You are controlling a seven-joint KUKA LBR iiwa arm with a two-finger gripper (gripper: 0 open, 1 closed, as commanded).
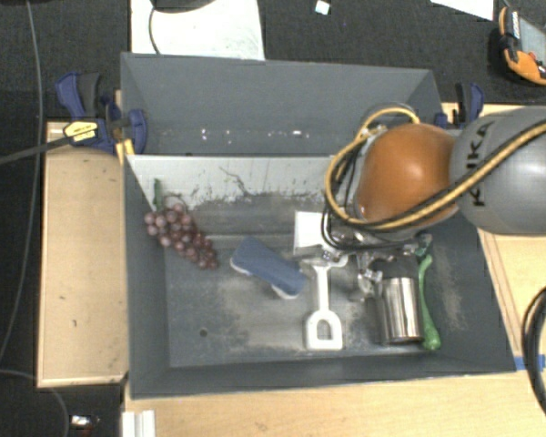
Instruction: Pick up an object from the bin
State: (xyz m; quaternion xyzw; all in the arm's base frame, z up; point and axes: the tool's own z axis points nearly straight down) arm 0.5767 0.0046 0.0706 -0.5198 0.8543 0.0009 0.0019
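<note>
My gripper (362, 264) hangs low over the right half of the bin, under the arm's orange cover. Just to its left lies a white plastic scoop (322, 309), its blade near the gripper and its handle pointing to the bin's front. Directly in front of the gripper a shiny metal cup (398, 309) lies on its side. A green-handled tool (427, 300) runs along the cup's right side. A white flat block (308, 230) sits just behind the gripper, partly hidden by the cover.
A blue oblong sponge-like thing (268, 268) lies mid-bin, left of the scoop. A bunch of dark purple grapes (178, 231) rests at the back left corner. The arm and its cables cover the bin's right rear.
</note>
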